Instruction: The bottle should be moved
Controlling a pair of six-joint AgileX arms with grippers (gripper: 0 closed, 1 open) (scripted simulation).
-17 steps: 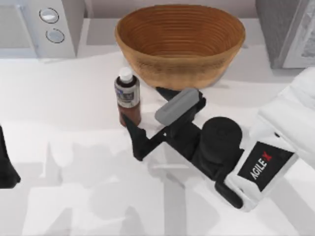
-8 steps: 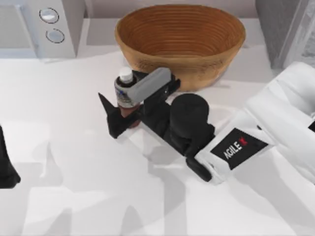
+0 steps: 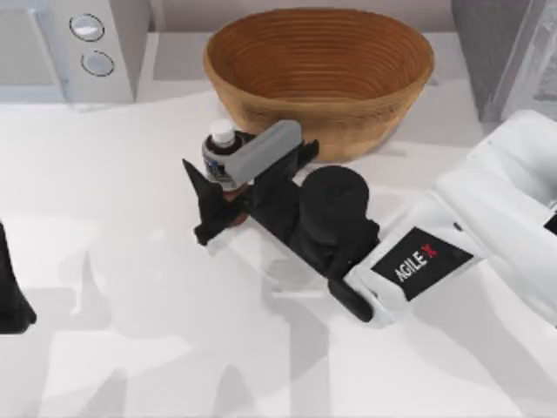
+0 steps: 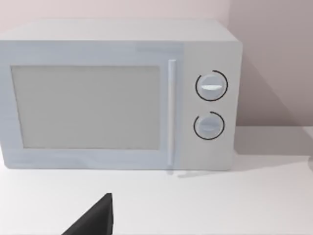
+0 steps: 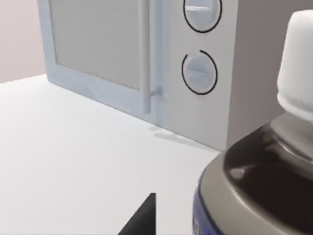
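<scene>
The bottle (image 3: 223, 139) has a white cap, a grey-blue label and reddish-brown contents. It stands upright just in front of the woven basket (image 3: 318, 74). My right gripper (image 3: 214, 155) reaches in from the right and straddles it, open, one black finger (image 3: 202, 202) on the bottle's near-left side. In the right wrist view the bottle (image 5: 254, 181) looms very close, and a strip of table separates it from the finger (image 5: 142, 218). My left gripper (image 3: 9, 300) is parked, open, at the table's left edge, and one finger (image 4: 95, 220) shows in the left wrist view.
A white microwave (image 3: 74, 48) stands at the back left; it is also seen as the microwave (image 4: 122, 98) and the microwave (image 5: 146, 58). A grey appliance (image 3: 509, 52) sits at the back right. The basket is directly behind the bottle. White tabletop stretches to the left and front.
My right arm swung left and toward the basket, bringing its fingers around the bottle. In the last half second the near finger edged slightly closer to it. The bottle has not moved.
</scene>
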